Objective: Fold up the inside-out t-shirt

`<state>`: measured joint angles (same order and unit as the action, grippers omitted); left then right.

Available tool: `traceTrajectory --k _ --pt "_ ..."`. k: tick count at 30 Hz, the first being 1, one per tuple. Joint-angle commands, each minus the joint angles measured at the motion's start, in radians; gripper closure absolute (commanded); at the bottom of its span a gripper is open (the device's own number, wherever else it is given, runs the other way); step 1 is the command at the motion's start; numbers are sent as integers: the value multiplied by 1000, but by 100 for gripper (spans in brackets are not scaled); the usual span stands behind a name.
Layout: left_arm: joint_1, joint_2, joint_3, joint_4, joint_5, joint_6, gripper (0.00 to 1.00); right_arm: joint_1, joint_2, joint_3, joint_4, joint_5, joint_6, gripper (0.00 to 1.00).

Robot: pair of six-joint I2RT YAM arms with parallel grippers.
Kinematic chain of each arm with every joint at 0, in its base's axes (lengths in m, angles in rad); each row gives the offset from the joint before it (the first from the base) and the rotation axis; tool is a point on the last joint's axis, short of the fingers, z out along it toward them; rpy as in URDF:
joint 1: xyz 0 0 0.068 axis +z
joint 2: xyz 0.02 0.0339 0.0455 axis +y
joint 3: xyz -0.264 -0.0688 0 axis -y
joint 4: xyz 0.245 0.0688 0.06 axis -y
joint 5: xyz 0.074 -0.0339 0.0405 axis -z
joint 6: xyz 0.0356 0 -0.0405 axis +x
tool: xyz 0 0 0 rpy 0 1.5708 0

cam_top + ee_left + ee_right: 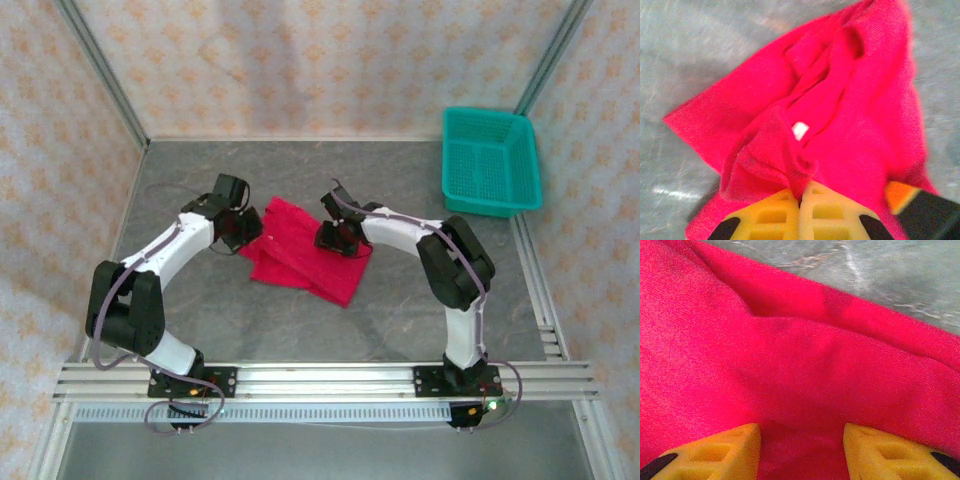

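The inside-out t-shirt point(300, 256) lies bunched in a red heap in the middle of the grey table. My left gripper point(243, 229) is at its left edge and is shut on a pinched ridge of the cloth point(799, 181); its yellow fingers point(832, 212) meet with the fabric between them. A small white tag point(800, 130) shows just beyond the pinch. My right gripper point(338, 238) sits over the shirt's right part, open, with its yellow fingers point(730, 450) apart and red cloth point(805, 390) lying under and between them.
A teal mesh basket point(490, 162) stands at the back right of the table. Bare grey table point(200, 170) surrounds the shirt. Metal rails point(320, 380) run along the near edge by the arm bases, and patterned walls enclose the sides.
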<state>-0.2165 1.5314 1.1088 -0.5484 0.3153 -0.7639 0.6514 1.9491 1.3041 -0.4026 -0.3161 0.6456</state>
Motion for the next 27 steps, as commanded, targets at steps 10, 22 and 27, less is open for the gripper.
traceTrajectory --k 10,22,27 --pt "-2 8 -163 1 -28 86 91 74 -293 -375 210 59 363 51" --pt "31 -90 -203 -81 -27 90 40 3 -276 -97 32 64 4 42" --pt "29 -134 -339 122 154 -40 40 -37 -95 82 -17 27 -190 38"
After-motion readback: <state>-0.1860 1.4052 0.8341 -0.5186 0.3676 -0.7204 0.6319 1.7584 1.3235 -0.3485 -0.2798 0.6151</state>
